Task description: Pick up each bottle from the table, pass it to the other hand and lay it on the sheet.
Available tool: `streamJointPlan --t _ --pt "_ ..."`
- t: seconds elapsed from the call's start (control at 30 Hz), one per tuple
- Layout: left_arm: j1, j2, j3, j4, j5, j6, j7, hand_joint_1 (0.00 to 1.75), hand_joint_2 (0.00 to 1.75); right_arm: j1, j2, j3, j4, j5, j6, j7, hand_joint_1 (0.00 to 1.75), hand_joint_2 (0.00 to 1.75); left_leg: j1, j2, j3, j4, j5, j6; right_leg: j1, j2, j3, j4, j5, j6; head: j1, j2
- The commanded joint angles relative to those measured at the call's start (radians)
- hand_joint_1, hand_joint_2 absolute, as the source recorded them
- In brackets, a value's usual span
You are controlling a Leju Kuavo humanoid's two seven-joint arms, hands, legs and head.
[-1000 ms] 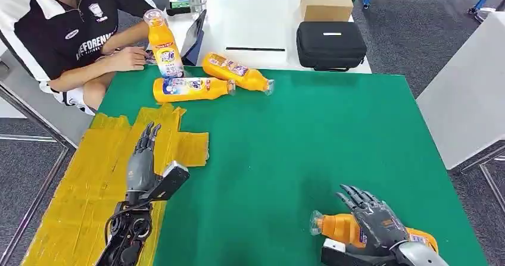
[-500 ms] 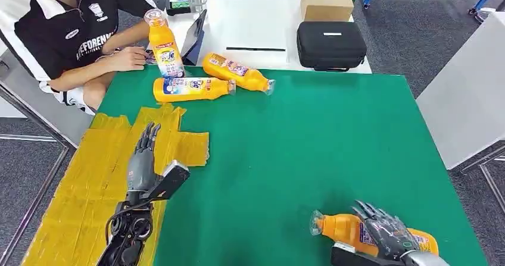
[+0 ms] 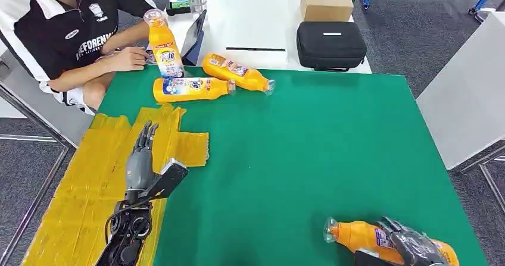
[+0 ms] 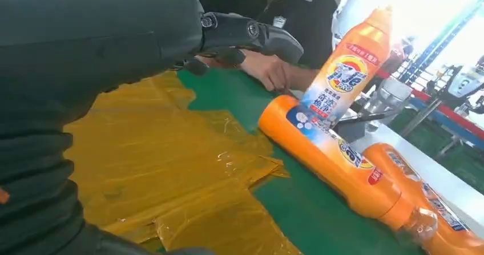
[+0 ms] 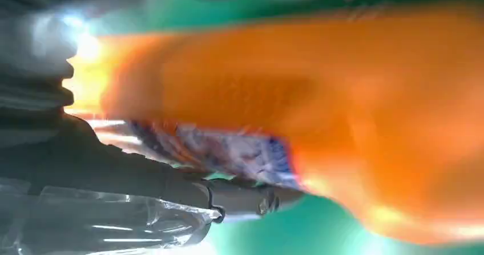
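R hand gripped orange bottle lying at near edge of green surface; L hand released, fingers straight, over yellow sheet.

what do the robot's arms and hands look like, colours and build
The left hand has a grey metallic palm and slim darker fingers. Behind it a dark block with a pale face sits at the wrist, then a black forearm with looped black cables. The right hand is the same grey with dark fingers. In the left wrist view, the hand looks dark grey, smooth and rounded, with a round screw.
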Motion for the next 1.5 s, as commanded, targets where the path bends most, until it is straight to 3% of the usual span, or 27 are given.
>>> streamJointPlan --t 0.03,0.07,0.3,0.53,0.7,0.8,0.93,1.27,1.3,1.33,1.37,1.5 --pt "-0.027 -0.006 0.005 0.070 -0.008 0.002 0.008 0.00 1.75 -0.103 0.129 -0.010 0.159 0.119 -0.089 0.026 1.75 1.75 0.003 0.002 0.012 -0.002 -0.004 -0.006 0.003 -0.001 0.012 -0.003 -0.003 -0.002 0.000 0.000" --pt "-0.029 -0.007 0.005 0.071 -0.008 0.001 0.009 0.00 1.75 -0.110 0.135 -0.007 0.161 0.140 -0.108 0.028 1.75 1.75 0.002 0.001 0.005 -0.002 -0.001 -0.003 0.002 0.000 0.005 -0.003 0.000 -0.001 0.000 0.000" --pt "-0.042 -0.015 0.002 0.085 -0.017 -0.006 0.008 0.00 1.75 -0.226 0.203 0.070 0.244 0.230 -0.307 -0.001 1.75 1.75 0.002 0.003 0.006 -0.001 -0.002 -0.003 0.002 0.001 0.006 -0.003 0.000 -0.001 0.000 0.000" --pt "-0.046 -0.017 0.000 0.091 -0.017 -0.003 0.007 0.00 1.75 -0.231 0.202 0.088 0.250 0.235 -0.315 0.010 1.75 1.75 0.002 0.002 0.008 -0.001 -0.002 -0.004 0.002 -0.001 0.008 -0.002 -0.002 -0.001 0.000 0.000" --pt "-0.060 -0.020 -0.016 0.112 -0.013 -0.001 -0.008 0.00 1.75 -0.300 0.242 0.205 0.289 0.208 -0.424 -0.056 1.75 1.75 0.002 0.003 0.005 -0.001 -0.001 -0.003 0.001 0.002 0.005 -0.001 0.000 -0.001 0.000 0.000" --pt "-0.050 -0.025 -0.033 0.121 -0.006 0.010 -0.026 0.00 1.75 -0.340 0.253 0.309 0.333 0.204 -0.446 -0.041 1.75 1.75 0.002 0.006 0.007 -0.001 -0.002 -0.004 0.002 0.004 0.007 -0.001 -0.001 -0.001 0.000 0.000" --pt "-0.094 -0.028 -0.069 0.159 0.005 0.005 -0.032 0.00 1.75 -0.471 0.247 0.438 0.474 0.170 -0.434 -0.055 1.75 1.75 0.002 0.004 0.005 -0.001 -0.001 -0.003 0.002 0.002 0.004 -0.002 0.000 -0.001 0.000 0.000" --pt "-0.123 -0.024 -0.098 0.192 0.022 0.006 -0.043 0.00 1.75 -0.609 0.255 0.545 0.679 0.137 -0.419 -0.066 1.75 1.75 0.002 0.004 0.008 -0.001 -0.001 -0.003 0.002 0.001 0.008 -0.001 -0.001 -0.001 0.000 0.000" --pt "-0.129 -0.022 -0.103 0.204 0.028 0.015 -0.044 0.00 1.75 -0.626 0.255 0.560 0.717 0.135 -0.406 -0.054 1.55 1.75 0.003 0.003 0.009 -0.001 -0.002 -0.004 0.002 0.001 0.010 -0.001 -0.002 -0.001 0.000 0.000" --pt "-0.132 -0.021 -0.105 0.208 0.030 0.018 -0.045 0.00 1.75 -0.633 0.254 0.570 0.735 0.136 -0.389 -0.044 1.24 1.75 0.002 0.003 0.006 -0.001 0.000 -0.002 0.002 0.001 0.006 -0.001 0.000 0.000 0.000 0.000" --pt "-0.136 -0.019 -0.107 0.219 0.036 0.023 -0.045 0.00 1.75 -0.650 0.249 0.592 0.776 0.147 -0.364 -0.030 0.02 1.75 0.002 0.003 0.008 -0.001 -0.001 -0.003 0.002 0.001 0.008 -0.001 -0.001 -0.001 0.000 0.000" --pt "-0.149 -0.018 -0.114 0.244 0.050 0.035 -0.047 0.00 1.75 -0.679 0.243 0.626 0.866 0.140 -0.343 -0.023 0.00 1.75 0.002 0.002 0.007 -0.001 0.000 -0.003 0.002 0.000 0.007 -0.001 0.000 -0.001 0.000 0.000"
